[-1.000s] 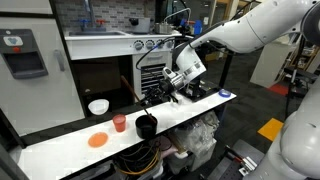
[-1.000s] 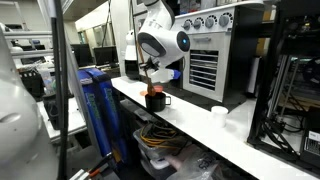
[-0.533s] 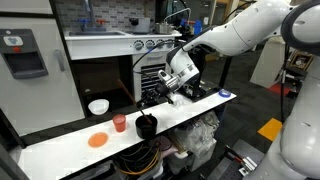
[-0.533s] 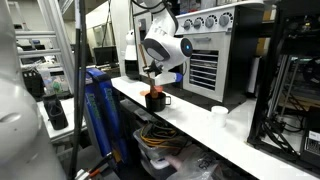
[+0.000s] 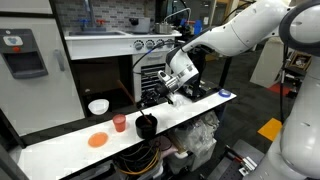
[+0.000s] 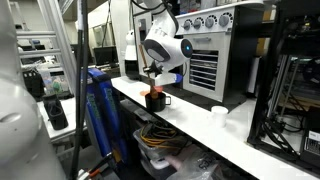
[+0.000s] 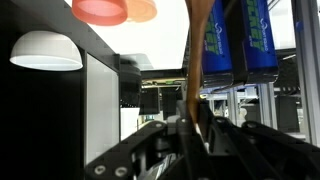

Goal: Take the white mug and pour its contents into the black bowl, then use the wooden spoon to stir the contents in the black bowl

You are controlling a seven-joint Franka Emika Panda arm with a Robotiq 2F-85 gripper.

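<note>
so on the counter (image 5: 60,150), going left to right: flat disc (image 5: 97,141), cup (image 5: 119,123), deep bowl (image 5: 146,126), with cup and bowl just beside each other. wide vessel (image 5: 98,106) sits further back, behind the disc. mug (image 6: 219,115) stands well apart from the bowl, further along the counter. spoon (image 7: 195,60) is upright over the bowl, pinched in the gripper (image 7: 196,125)

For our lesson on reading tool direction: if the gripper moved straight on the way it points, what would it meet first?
Most likely the counter's far end, well past the black bowl below the gripper, whose jaws are shut on the wooden spoon angled down toward it; exact depth is unclear.
</note>
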